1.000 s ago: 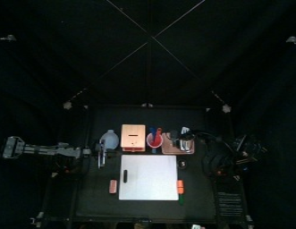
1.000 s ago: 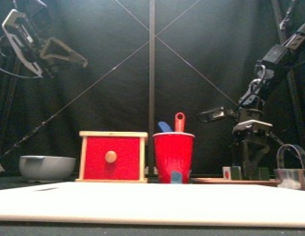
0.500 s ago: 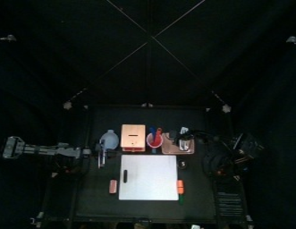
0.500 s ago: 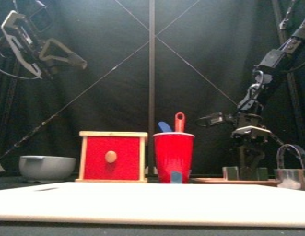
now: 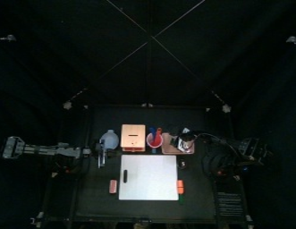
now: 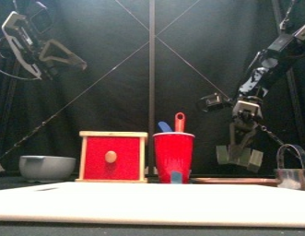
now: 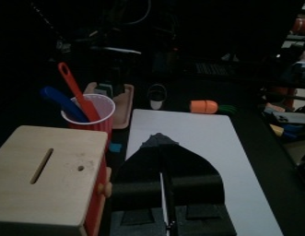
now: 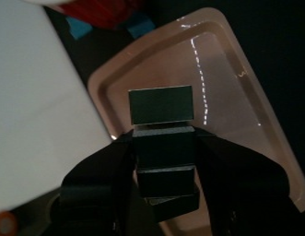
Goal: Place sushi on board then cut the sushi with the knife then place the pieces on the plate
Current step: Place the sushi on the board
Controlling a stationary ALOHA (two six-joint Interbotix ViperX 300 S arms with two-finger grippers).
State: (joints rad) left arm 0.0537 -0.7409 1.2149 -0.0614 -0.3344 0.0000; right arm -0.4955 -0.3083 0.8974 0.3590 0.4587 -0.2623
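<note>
Hanging in the grip of the right hand [image 6: 242, 155], the sushi [image 8: 163, 115] is held clear above the tray [image 8: 235, 101], which lies near the counter's back edge toward its right side. The jaws are closed on the roll's sides, and as far as the right wrist view shows its blocks are joined in one piece. The board [image 5: 150, 177] lies bare in the middle of the counter toward the front edge, well apart from the roll. The cup [image 6: 174, 157] stands just left of the tray at the back, with the blue and red knives upright in it, neither one taken. Beyond it along the back edge stand the box [image 6: 112, 157] and, nearer the left edge, the bowl [image 6: 48, 167]. The left hand [image 7: 162, 147] rests raised by the counter's left edge with its jaws pressed together on nothing. By my reading only the pick-up of the first step is done. Carrying the roll across to the board and setting it down is left, then fetching a knife, cutting, and moving the pieces back to the tray.
</note>
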